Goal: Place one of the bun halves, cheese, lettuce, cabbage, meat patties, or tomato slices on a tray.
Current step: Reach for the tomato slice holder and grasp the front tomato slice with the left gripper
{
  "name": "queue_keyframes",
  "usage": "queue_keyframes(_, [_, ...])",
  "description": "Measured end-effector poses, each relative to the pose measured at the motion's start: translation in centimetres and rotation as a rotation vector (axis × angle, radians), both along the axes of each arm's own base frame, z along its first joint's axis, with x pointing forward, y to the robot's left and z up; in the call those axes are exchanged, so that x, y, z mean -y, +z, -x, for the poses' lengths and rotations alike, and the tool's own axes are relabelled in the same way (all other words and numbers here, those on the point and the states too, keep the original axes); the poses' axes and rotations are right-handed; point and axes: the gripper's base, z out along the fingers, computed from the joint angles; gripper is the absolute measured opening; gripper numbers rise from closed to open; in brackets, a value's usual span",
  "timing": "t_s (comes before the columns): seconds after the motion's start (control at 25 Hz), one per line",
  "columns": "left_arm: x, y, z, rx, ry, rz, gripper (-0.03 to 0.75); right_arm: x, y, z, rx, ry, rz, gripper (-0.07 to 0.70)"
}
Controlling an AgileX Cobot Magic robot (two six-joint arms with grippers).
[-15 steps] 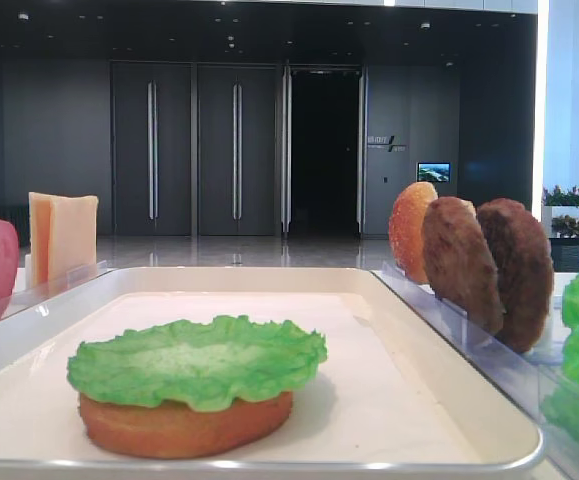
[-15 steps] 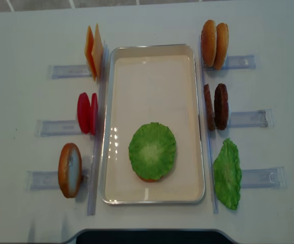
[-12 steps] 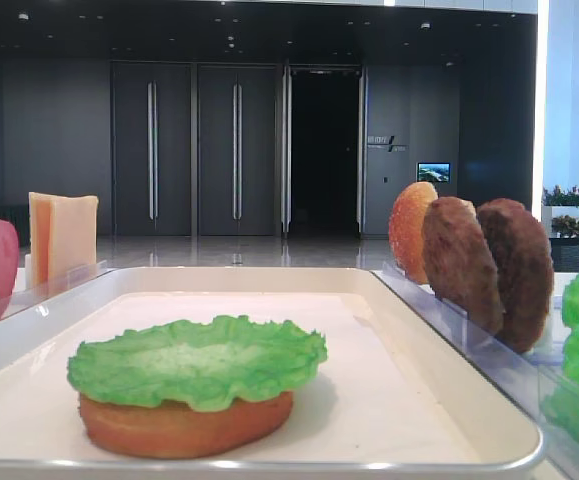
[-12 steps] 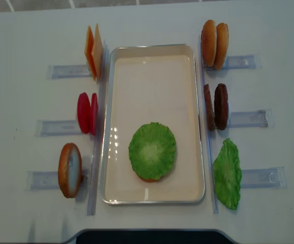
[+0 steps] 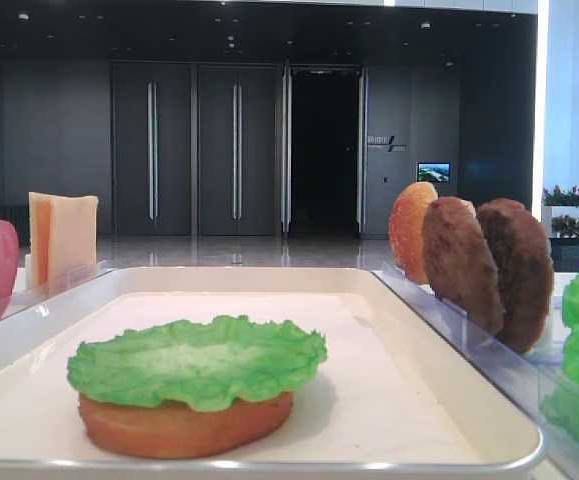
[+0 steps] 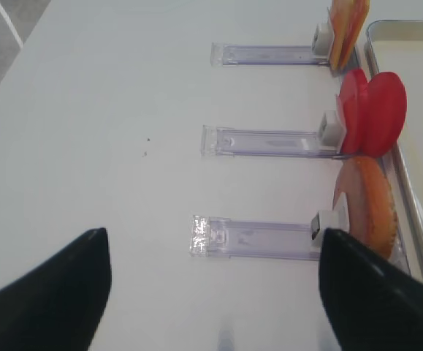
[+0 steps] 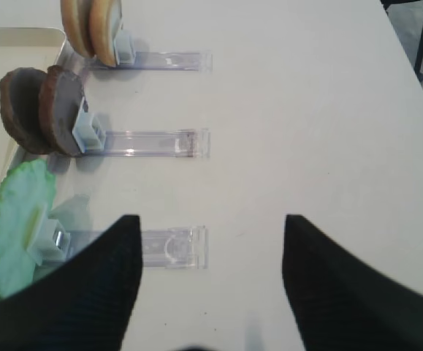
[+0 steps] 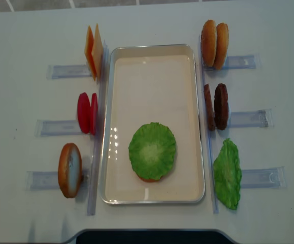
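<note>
The cream tray (image 8: pixel 154 50) lies mid-table. Near its front end a lettuce (image 8: pixel 152 150) leaf rests on a flat bun half (image 5: pixel 184 427). On the left racks stand cheese (image 8: pixel 94 52), tomato slices (image 8: pixel 87 113) and a bun half (image 8: pixel 69 170). On the right racks stand two bun halves (image 8: pixel 214 44), meat patties (image 8: pixel 216 107) and another lettuce leaf (image 8: pixel 227 174). Cabbage is out of view. My left gripper (image 6: pixel 211 238) is open and empty, left of the lone bun half (image 6: pixel 368 212). My right gripper (image 7: pixel 211 219) is open and empty, right of the lettuce leaf (image 7: pixel 17 219).
Clear plastic slotted racks (image 8: pixel 60 71) run outward from both long sides of the tray. A rack end (image 6: pixel 251 238) lies between my left fingers and another (image 7: pixel 174 247) by my right gripper's left finger. The table's front edge (image 8: pixel 147 233) is close to the tray.
</note>
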Motion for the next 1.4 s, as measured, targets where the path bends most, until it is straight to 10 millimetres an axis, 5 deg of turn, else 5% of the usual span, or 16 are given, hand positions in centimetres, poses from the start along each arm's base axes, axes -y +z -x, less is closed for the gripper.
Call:
queue_keyframes(0.4, [0.1, 0.1, 0.0, -0.010, -0.008, 0.013, 0.692, 0.0, 0.0, 0.0, 0.000, 0.000, 0.000, 0.432])
queue_keyframes(0.72, [0.0, 2.2, -1.6, -0.129, -0.006, 0.024, 0.692, 0.0, 0.0, 0.0, 0.000, 0.000, 0.000, 0.432])
queue_keyframes(1.0, [-0.2, 4.9, -5.3, -0.270, -0.007, 0.039, 0.692, 0.0, 0.0, 0.0, 0.000, 0.000, -0.001, 0.432])
queue_keyframes(1.4, [-0.8, 7.9, -14.0, -0.514, -0.006, 0.062, 0.692, 0.0, 0.0, 0.0, 0.000, 0.000, -0.001, 0.432])
